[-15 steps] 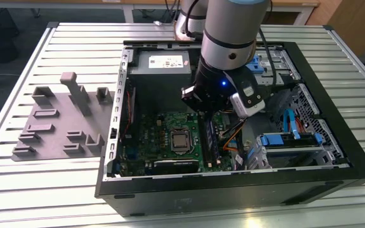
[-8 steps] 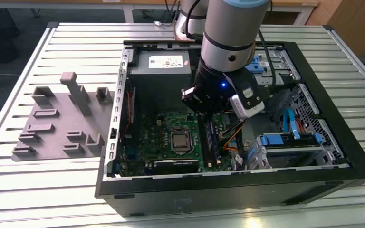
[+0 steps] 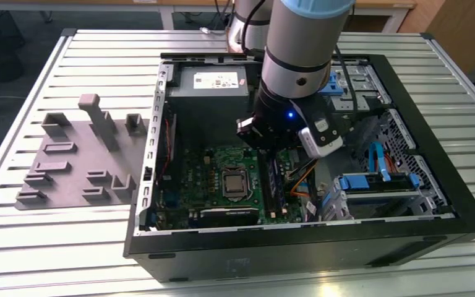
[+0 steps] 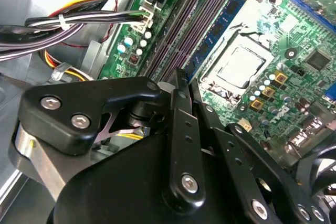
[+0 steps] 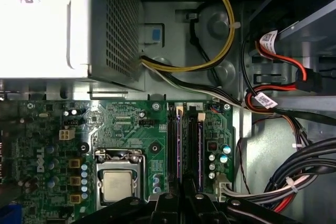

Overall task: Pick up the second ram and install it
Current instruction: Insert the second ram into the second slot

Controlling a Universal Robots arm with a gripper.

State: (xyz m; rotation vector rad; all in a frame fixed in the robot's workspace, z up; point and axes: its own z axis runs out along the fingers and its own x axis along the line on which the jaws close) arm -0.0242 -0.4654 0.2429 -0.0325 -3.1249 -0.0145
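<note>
The second ram (image 4: pixel 223 27) is a thin greenish-blue stick standing on edge along the black memory slots (image 4: pixel 184 30), on the side nearest the processor socket (image 4: pixel 239 66). In the first wrist view it shows edge-on as a narrow strip (image 5: pixel 180 145) running away from my fingers. My gripper (image 4: pixel 182 77) has its black fingers drawn together at the stick's near end, shut on it, low over the motherboard (image 3: pixel 221 185). The gripper (image 5: pixel 181 196) lines up with that slot. In the exterior view the arm's wrist (image 3: pixel 291 117) reaches down into the open computer case.
A grey fixture plate (image 3: pixel 77 161) with upright blocks lies at the exterior view's left of the case. The silver power supply (image 5: pixel 47 24) sits beyond the motherboard. Bundled cables (image 5: pixel 294 177) and a blue-tabbed drive cage (image 3: pixel 378 182) crowd the side of the slots away from the socket.
</note>
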